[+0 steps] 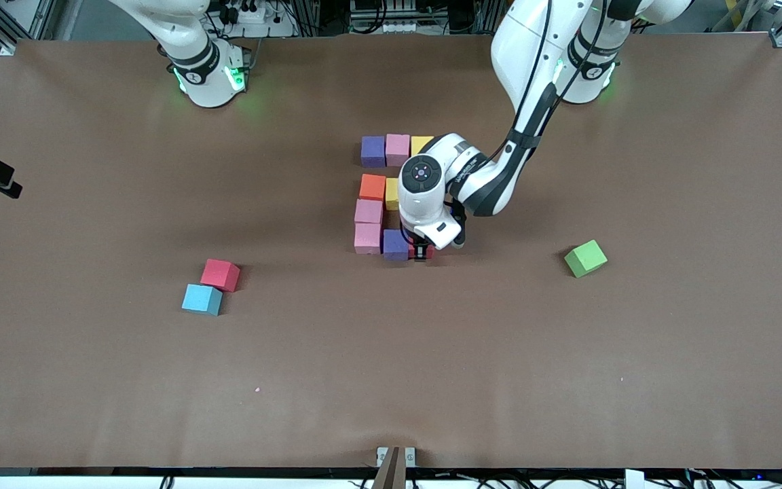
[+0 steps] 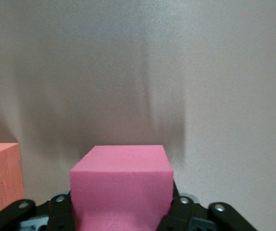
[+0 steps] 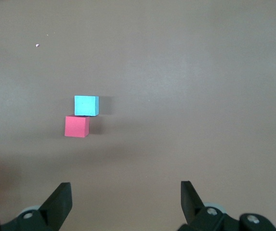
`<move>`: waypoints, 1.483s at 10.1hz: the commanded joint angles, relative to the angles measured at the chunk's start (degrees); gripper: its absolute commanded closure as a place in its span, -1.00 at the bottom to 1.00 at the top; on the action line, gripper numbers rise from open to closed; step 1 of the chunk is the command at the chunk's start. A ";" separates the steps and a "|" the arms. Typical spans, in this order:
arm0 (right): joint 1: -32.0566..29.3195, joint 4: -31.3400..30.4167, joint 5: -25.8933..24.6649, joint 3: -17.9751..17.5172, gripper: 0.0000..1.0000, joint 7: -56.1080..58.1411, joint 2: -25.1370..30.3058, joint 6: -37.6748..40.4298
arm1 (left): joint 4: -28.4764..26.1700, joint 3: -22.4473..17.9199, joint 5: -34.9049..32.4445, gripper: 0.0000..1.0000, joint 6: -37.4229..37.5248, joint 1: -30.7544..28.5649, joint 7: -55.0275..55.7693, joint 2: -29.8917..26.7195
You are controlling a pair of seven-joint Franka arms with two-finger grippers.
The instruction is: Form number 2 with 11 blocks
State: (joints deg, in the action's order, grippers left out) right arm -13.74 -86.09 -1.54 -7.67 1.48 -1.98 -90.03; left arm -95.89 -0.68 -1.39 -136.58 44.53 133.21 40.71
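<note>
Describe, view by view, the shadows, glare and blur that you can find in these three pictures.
Front view: even light, green glow at both arm bases, soft shadows beside the green cube and under the left end effector. Left wrist view: the pink cube is sharp, with smeared vertical dark streaks on the table above it. Right wrist view: sharp, faint shadow beside the light blue cube.

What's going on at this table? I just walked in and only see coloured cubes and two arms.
The arms are laying out a number 2 from foam blocks. The left gripper is down at the figure's nearest row, its jaws around a pink block beside the purple one. The right gripper waits with jaws open, at the left edge of the front view. A red block and a light blue block lie loose toward the right arm's end; a green cube sits apart.
</note>
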 commanded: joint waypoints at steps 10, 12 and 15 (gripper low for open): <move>-0.68 0.66 -0.48 -0.50 -1.00 0.46 -0.21 0.47 | 0.97 -0.11 -1.24 -1.00 4.82 -0.76 0.13 -7.91; -0.68 0.66 -0.48 -0.50 -1.00 0.46 -0.21 0.47 | 0.97 -0.20 -1.24 -1.00 6.40 -1.81 -1.88 -11.16; -0.59 0.66 -0.31 -0.50 -1.00 0.37 -0.30 0.29 | 0.97 -0.37 -1.33 -1.00 10.44 -4.09 -11.17 -16.87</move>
State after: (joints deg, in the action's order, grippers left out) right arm -13.74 -86.08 -1.54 -7.69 1.48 -2.08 -90.03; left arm -93.74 -1.10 -1.39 -128.75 41.51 126.15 27.67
